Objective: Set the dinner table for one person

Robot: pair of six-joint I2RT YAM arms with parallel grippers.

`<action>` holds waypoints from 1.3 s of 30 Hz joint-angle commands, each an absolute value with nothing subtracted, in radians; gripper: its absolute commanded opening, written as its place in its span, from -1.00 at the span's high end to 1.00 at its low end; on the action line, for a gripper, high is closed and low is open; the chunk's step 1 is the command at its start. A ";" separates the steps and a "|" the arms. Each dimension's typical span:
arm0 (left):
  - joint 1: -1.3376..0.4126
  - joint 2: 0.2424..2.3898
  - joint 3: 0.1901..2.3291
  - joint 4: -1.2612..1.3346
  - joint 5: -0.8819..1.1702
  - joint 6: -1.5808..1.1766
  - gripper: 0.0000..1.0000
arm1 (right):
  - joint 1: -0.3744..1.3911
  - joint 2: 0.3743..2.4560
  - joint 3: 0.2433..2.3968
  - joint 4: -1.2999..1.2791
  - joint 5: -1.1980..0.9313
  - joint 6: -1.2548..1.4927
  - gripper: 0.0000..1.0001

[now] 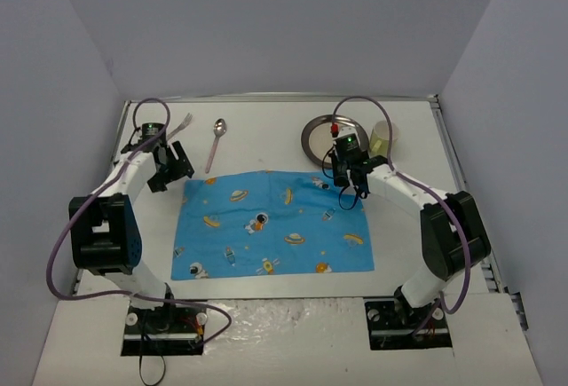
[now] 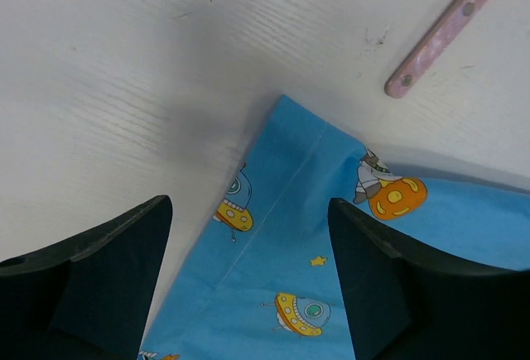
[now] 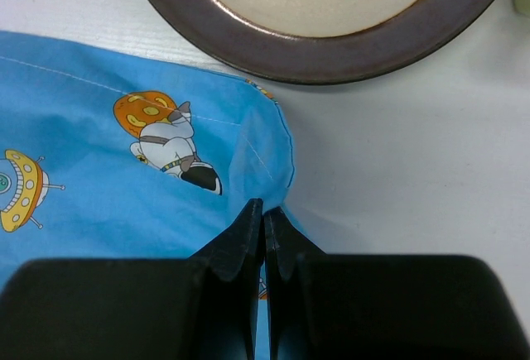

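The white dinner table [image 1: 257, 142] carries a blue cartoon-printed cloth mat [image 1: 271, 226] lying flat in the middle. My left gripper [image 1: 174, 169] is open and empty, hovering over the mat's far left corner [image 2: 286, 153], with its jaws wide apart around it [image 2: 248, 236]. My right gripper [image 1: 348, 189] is shut, and its tips [image 3: 264, 209] pinch the puckered far right corner of the mat [image 3: 265, 157]. A brown-rimmed plate [image 1: 324, 135] sits just beyond that corner; its rim also shows in the right wrist view [image 3: 248, 45].
A spoon with a pink handle [image 1: 216, 142] lies beyond the mat's left half; its handle end shows in the left wrist view [image 2: 451, 33]. A fork [image 1: 182, 122] lies at the far left. A pale cup [image 1: 384, 137] stands right of the plate.
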State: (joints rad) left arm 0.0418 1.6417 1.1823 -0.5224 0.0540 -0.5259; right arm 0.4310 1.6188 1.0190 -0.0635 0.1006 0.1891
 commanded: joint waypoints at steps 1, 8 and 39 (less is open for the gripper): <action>0.011 1.684 1.283 -0.517 0.028 -0.539 -0.43 | 0.443 1.594 1.002 -0.014 0.077 0.198 1.00; -0.031 1.785 1.301 -0.513 0.009 -0.569 -0.41 | 0.449 1.585 0.978 -0.010 0.069 0.196 1.00; -0.071 1.300 0.962 -0.612 -0.246 -0.674 0.72 | 0.447 1.295 0.871 0.005 0.087 0.245 1.00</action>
State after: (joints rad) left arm -0.0663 1.4051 1.0966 -0.5546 -0.1491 -0.5980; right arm 0.4469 1.3475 0.8951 -0.0163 0.0595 0.2135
